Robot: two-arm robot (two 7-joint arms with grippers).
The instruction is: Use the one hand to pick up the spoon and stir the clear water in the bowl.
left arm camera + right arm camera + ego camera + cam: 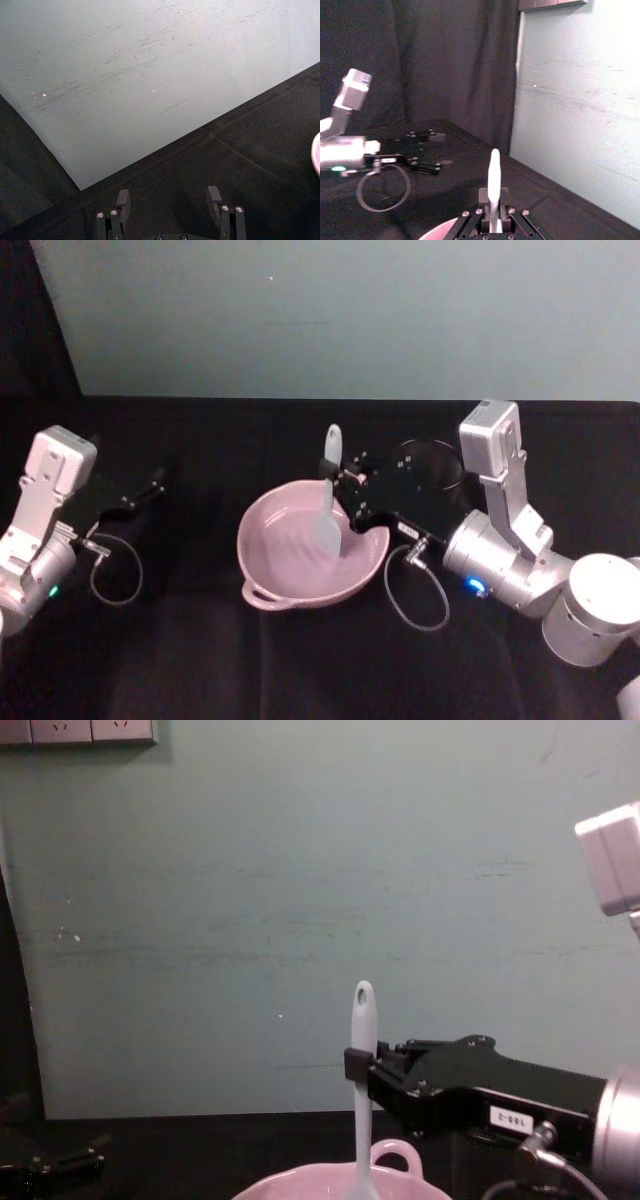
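- The table is covered with a black matte cloth. Behind it stands a pale green wall with fine scratches, and at the side hangs a black curtain.
- My right gripper carries a small white label; I cannot read its digits surely.
- My right gripper is clenched on the handle of the spoon, which is slim, white and smooth. It stands almost upright, its flat head down inside the bowl.
- The bowl is pale pink, wide and glossy, with a small loop handle, in the middle of the table.
- My left gripper is released and holds nothing, well apart from the bowl.
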